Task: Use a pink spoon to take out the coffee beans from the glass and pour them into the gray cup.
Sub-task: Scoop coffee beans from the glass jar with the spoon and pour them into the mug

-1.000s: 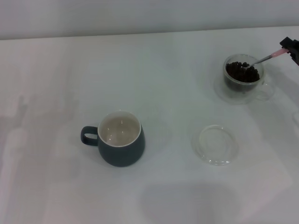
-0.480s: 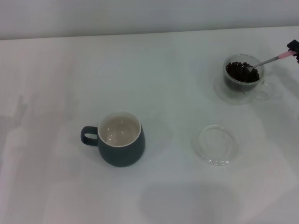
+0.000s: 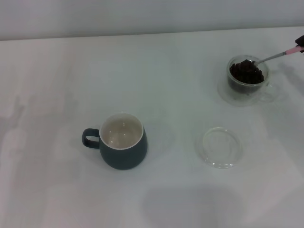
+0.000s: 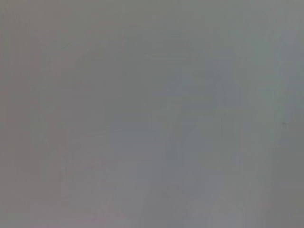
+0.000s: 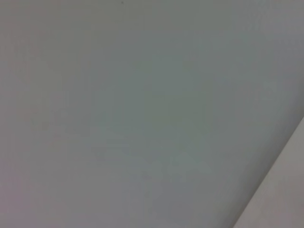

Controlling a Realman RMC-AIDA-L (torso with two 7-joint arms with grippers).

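right claw [image 3: 300, 42] withdrawn rightward, gripping pink spoon [image 3: 274, 56]

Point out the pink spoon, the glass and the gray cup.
pink spoon [image 3: 273, 57]: head view, on its metal stem.
glass [image 3: 247, 88]: head view, on its front wall below the beans.
gray cup [image 3: 124, 156]: head view, on its dark outer wall.

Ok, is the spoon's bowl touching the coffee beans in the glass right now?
Touching. In the head view the pink spoon has its bowl end lying on the heaped coffee beans at the glass rim, no gap showing.
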